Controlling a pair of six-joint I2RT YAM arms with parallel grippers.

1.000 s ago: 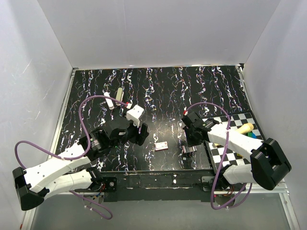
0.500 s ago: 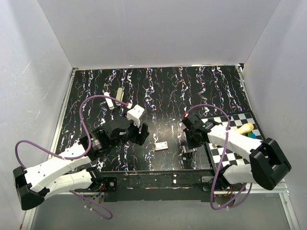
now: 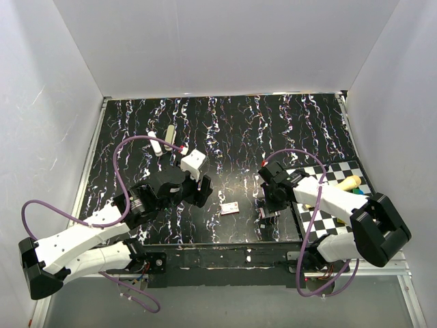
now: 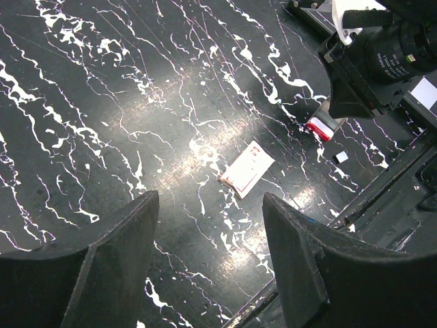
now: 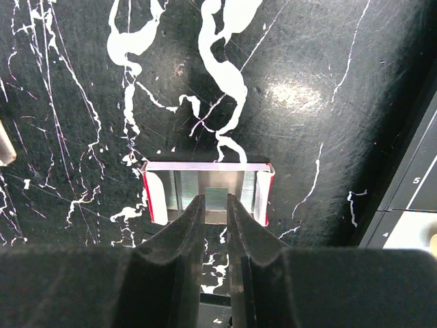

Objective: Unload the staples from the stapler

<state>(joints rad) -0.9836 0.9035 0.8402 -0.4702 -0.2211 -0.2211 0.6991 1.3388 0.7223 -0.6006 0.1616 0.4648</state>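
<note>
Jaws of the right gripper (image 5: 217,213) stand nearly closed, and in its wrist view we see the two dark fingers (image 5: 193,229) pinching a narrow silver strip (image 5: 217,194) that runs down the middle of an open staple box. The open staple box lies flat on the black marbled table (image 3: 232,130) with its red edges showing at both ends and bright staples inside. Seen from above, it sits at about 5 o'clock from the table's middle, close to the near edge, with the right gripper directly over it.

Jaws of the left gripper (image 4: 208,205) are spread wide and hold nothing; we see only bare table between the fingers. That gripper hovers at about 7 o'clock from the table's middle. Ahead of it in its wrist view lies a small white card with red print (image 4: 247,169), at about 6 o'clock on the table, between the two grippers and apart from the open staple box.

At 4 o'clock, just beside the open staple box, a checkered board (image 3: 332,173) lies under the right arm. Two slim white pieces (image 3: 162,141) lie at 10 o'clock.
</note>
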